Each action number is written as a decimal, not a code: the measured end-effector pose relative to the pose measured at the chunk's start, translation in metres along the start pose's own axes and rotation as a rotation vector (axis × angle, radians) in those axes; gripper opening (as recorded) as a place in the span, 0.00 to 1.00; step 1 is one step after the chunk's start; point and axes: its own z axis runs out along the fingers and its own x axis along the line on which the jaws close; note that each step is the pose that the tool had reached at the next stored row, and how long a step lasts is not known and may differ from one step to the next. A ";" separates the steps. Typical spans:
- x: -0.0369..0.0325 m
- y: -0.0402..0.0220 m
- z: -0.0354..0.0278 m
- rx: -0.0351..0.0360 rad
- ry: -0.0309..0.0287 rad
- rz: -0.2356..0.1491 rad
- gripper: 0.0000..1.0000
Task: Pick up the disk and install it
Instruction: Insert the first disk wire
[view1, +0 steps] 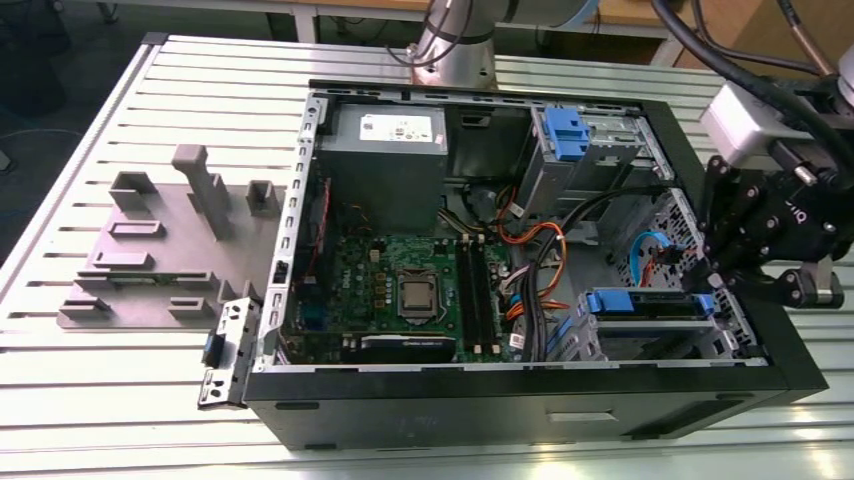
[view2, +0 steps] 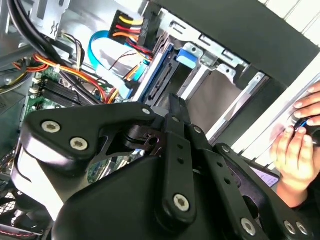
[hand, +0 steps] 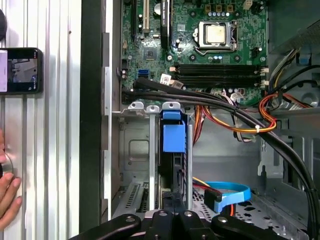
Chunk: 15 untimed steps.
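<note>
The disk (view1: 646, 303), framed by its blue carrier, sits in the drive cage at the near corner of the open computer case (view1: 521, 400), on the exterior view's right. In the first wrist view the disk (hand: 173, 140) stands edge-on in its slot, blue tab outward. The second wrist view has the disk (view2: 159, 75) beside coloured cables. My black gripper (view1: 721, 285) hangs just over that cage at the case's wall. Its fingertips (view2: 175, 106) are together with nothing between them, a short way off the carrier. The gripper (hand: 172, 200) lines up with the slot.
Motherboard (view1: 400, 285), grey power supply box (view1: 384, 150) and a second blue latch piece (view1: 566, 135) fill the case. Black and orange cables (hand: 235, 112) run near the cage. A grey fixture (view1: 160, 250) lies on the slatted table. A person's hand (view2: 300, 145) and a phone (hand: 20, 70) are beside the case.
</note>
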 end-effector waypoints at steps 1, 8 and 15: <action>-0.0004 -0.0018 -0.0001 -0.0012 0.0009 0.000 0.11; -0.0085 -0.0059 -0.0009 -0.0033 0.0010 0.000 0.11; -0.0134 -0.0104 -0.0013 -0.0051 0.0011 0.000 0.11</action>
